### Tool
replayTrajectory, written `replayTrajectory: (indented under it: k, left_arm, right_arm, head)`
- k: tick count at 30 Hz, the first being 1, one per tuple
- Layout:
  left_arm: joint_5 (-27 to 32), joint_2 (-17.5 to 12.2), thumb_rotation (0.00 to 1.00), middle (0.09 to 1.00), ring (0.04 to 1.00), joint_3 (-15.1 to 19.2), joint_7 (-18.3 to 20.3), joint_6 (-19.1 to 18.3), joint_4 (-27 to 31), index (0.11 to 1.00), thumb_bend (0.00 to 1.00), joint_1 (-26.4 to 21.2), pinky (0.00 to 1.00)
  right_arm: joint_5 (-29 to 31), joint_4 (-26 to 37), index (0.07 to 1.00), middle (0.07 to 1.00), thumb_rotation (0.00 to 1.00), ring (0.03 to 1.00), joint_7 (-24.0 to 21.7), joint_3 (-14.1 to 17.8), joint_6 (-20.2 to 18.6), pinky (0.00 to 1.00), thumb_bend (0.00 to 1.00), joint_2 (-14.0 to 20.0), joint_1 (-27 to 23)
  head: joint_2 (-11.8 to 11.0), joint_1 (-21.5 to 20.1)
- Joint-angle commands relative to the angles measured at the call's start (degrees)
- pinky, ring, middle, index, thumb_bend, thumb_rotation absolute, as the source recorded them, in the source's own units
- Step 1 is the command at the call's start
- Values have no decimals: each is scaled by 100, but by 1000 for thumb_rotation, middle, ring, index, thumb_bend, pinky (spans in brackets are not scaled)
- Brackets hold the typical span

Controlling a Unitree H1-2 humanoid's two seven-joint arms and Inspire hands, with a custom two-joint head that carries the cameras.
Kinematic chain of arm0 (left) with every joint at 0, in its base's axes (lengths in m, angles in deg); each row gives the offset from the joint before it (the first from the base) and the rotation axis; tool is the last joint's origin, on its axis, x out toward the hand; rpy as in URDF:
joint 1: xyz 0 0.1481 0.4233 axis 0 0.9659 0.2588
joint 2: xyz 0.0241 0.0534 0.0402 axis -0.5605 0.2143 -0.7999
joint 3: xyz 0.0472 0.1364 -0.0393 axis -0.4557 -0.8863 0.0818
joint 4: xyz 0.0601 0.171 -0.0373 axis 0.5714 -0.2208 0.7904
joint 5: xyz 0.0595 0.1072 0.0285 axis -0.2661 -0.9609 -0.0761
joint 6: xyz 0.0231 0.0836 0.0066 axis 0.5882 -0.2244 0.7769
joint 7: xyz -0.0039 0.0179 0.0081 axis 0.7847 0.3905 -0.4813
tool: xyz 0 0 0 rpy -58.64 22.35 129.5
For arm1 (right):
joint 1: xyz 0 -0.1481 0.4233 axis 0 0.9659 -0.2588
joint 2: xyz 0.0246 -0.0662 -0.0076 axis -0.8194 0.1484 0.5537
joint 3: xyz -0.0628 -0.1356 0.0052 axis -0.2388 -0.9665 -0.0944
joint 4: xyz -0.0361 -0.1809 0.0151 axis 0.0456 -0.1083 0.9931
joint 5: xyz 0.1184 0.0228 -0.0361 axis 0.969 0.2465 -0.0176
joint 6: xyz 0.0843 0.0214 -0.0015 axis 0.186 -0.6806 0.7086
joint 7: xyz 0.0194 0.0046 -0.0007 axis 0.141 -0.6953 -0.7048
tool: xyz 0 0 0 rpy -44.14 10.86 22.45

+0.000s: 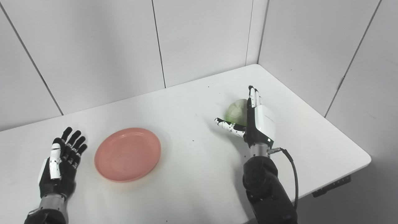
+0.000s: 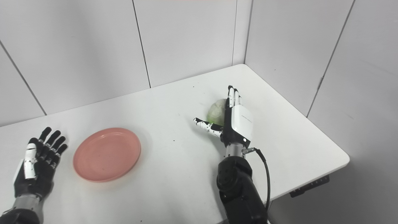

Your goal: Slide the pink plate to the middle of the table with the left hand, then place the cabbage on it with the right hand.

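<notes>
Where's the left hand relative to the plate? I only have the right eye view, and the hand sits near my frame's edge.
Observer: The left eye view shows the left hand well inside the frame. It is open, left of the plate, with bare table between them.
Operator: Is the right hand closed on the cabbage?
Observer: No. From this angle too, the right hand is open, with its fingers straight along the right side of the cabbage and the thumb spread in front. I cannot tell whether they touch.
Operator: Is the plate at the middle?
Observer: No, it is left of middle, and nothing lies on it.
</notes>
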Motion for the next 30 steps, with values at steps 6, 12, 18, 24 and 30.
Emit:
replayTrajectory:
  k: [6,12,18,24,30]
  left_arm:
    - [-16,-129,1000,907,911,27,13,-309,-153,905,395,373,926]
    - [14,-164,1000,908,911,54,-10,-417,-118,909,394,361,927]
    - [63,-227,1000,916,917,65,33,-478,-112,919,396,360,935]
    - [126,-289,1000,924,923,76,105,-524,-171,924,403,333,942]
    - [137,-320,1000,932,928,62,138,-572,-81,928,402,361,944]
  right_arm:
    - [91,-123,1000,1000,491,979,293,-58,-54,809,1000,48,-358]
    - [122,-219,1000,1000,506,964,404,-61,-160,733,1000,77,-484]
    - [132,-244,1000,1000,516,970,506,-55,-199,760,1000,147,-550]
    - [180,-330,1000,1000,513,944,581,-52,-203,696,1000,224,-627]
    - [175,-537,1000,1000,513,935,564,-132,-360,706,1000,274,-783]
  head:
    - [50,-63]
    - [91,-112]
    - [139,-160]
    - [175,-178]
    - [209,-173]
